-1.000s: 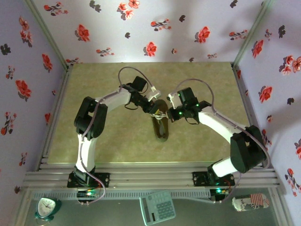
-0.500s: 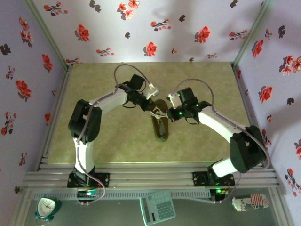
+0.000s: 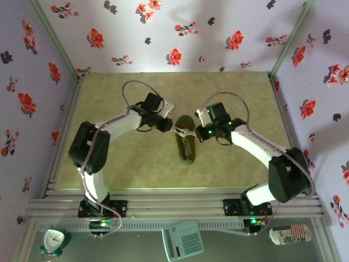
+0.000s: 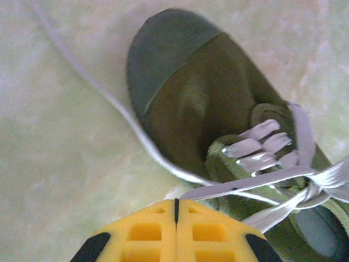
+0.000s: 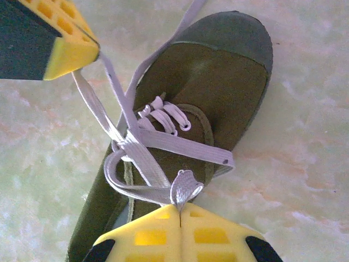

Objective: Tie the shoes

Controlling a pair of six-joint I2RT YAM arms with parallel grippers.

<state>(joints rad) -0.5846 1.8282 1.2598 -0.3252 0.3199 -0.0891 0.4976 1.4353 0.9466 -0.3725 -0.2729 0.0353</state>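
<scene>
Seen from above, the sneaker [image 3: 187, 146] lies mid-table between the left gripper [image 3: 173, 129] and right gripper [image 3: 197, 132], which stand apart on either side of its laced part. At the left wrist, the jaws are clamped on a white lace [image 4: 240, 188] drawn taut from the crossing. At the right wrist, the closed jaws pinch a fold of the other lace [image 5: 182, 191]. The step looks like forming the bow, and next calls for the left gripper to let go and come back in to the knot. The tabletop [image 3: 125, 158] is mottled green and the walls [image 3: 180, 33] are flowered

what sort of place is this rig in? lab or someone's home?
Probably a lab booth, not a home: floral wallpaper panels box in a table with an aluminium rail along its near edge. A calculator lies in front.
</scene>
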